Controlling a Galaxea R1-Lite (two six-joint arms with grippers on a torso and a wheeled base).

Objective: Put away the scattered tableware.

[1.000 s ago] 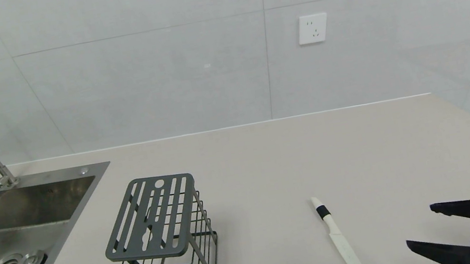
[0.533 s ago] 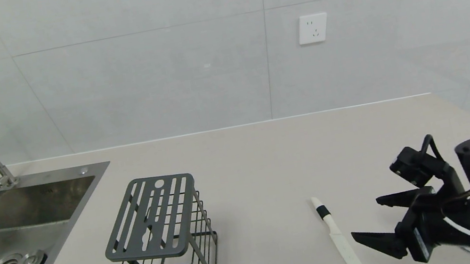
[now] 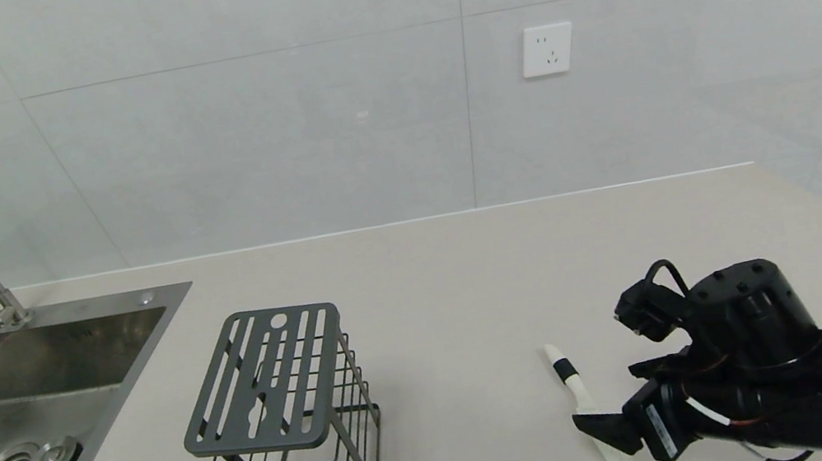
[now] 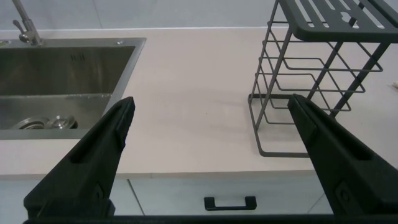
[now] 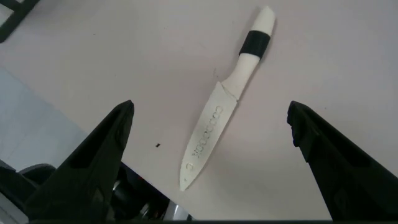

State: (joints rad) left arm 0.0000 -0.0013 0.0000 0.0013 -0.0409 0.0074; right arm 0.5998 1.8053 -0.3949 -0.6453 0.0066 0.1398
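Right gripper (image 5: 209,107) is wide open and hangs directly above the white knife (image 3: 573,384), 1 finger on each side of it, nothing gripped. The knife lies flat on the tabletop (image 3: 469,279) at the near right, its black-banded handle pointing to the far side and its blade tip toward the near edge. Well to its left stands the dark slotted knife rack (image 3: 268,375), with the steel sink (image 3: 24,362) at far left. Left gripper (image 4: 211,99) is open too, empty, at the near tabletop edge facing sink and rack.
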